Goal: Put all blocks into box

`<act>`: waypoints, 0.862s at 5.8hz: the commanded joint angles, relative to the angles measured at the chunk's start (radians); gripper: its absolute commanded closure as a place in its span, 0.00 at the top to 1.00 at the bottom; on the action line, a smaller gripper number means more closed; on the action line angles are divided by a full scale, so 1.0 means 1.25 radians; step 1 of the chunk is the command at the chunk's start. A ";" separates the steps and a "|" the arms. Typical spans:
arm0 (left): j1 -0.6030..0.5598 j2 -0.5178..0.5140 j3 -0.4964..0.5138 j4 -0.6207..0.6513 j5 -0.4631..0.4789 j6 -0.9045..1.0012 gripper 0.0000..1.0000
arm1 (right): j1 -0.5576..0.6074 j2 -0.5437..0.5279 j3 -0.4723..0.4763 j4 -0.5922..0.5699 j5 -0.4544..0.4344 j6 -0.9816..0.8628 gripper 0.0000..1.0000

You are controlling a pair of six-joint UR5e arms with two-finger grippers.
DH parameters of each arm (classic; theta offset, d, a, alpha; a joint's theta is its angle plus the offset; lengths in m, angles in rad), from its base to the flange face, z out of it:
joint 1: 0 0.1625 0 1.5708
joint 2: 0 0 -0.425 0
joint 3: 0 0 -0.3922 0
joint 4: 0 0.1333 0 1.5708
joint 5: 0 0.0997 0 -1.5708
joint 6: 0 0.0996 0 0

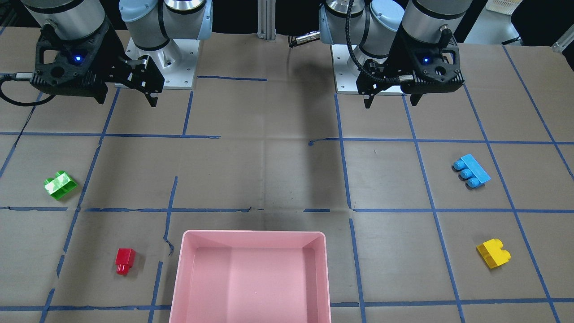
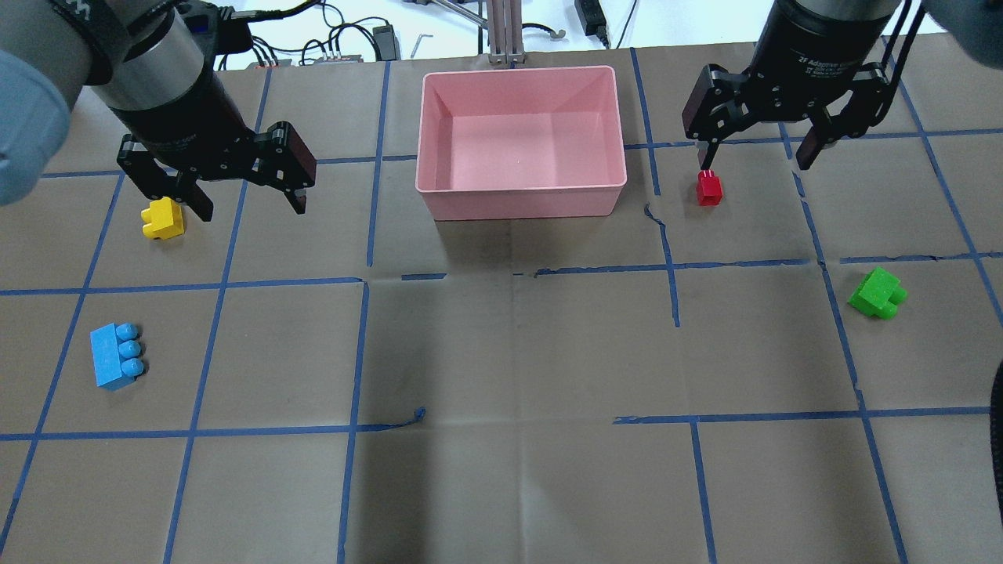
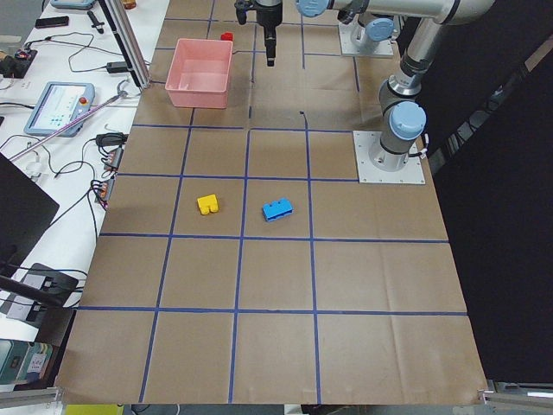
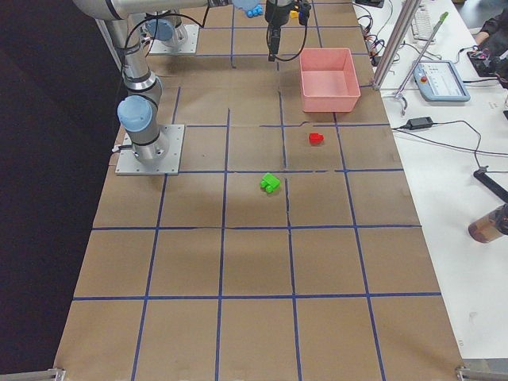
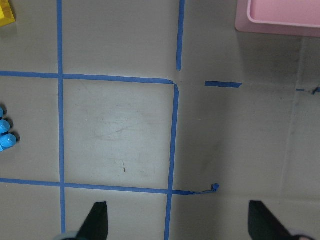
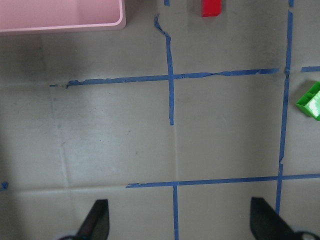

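The pink box (image 2: 521, 196) stands empty at the table's far middle edge. The yellow block (image 2: 162, 218) and light-blue block (image 2: 116, 356) lie on my left side. The red block (image 2: 710, 189) and green block (image 2: 878, 293) lie on my right side. My left gripper (image 2: 252, 210) is open and empty, raised above the table just right of the yellow block. My right gripper (image 2: 754, 164) is open and empty, raised above the table, with one fingertip over the red block in the overhead view. The left wrist view shows the blue studs (image 5: 6, 132); the right wrist view shows the green block (image 6: 312, 100).
Brown paper with a blue tape grid (image 2: 360, 345) covers the table. The arm bases (image 1: 159, 67) stand at the robot's side. Cables and a teach pendant (image 3: 56, 108) lie on the white bench beyond the box.
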 commanded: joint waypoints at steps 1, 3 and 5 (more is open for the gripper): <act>-0.001 0.000 0.000 0.000 0.005 0.001 0.99 | 0.000 0.000 0.001 -0.001 -0.005 0.001 1.00; -0.001 0.004 -0.013 -0.004 0.000 -0.001 0.99 | -0.012 0.001 -0.003 -0.001 -0.006 -0.002 1.00; 0.059 0.063 -0.088 -0.001 0.002 0.002 0.99 | -0.106 0.001 0.001 0.000 -0.004 -0.155 1.00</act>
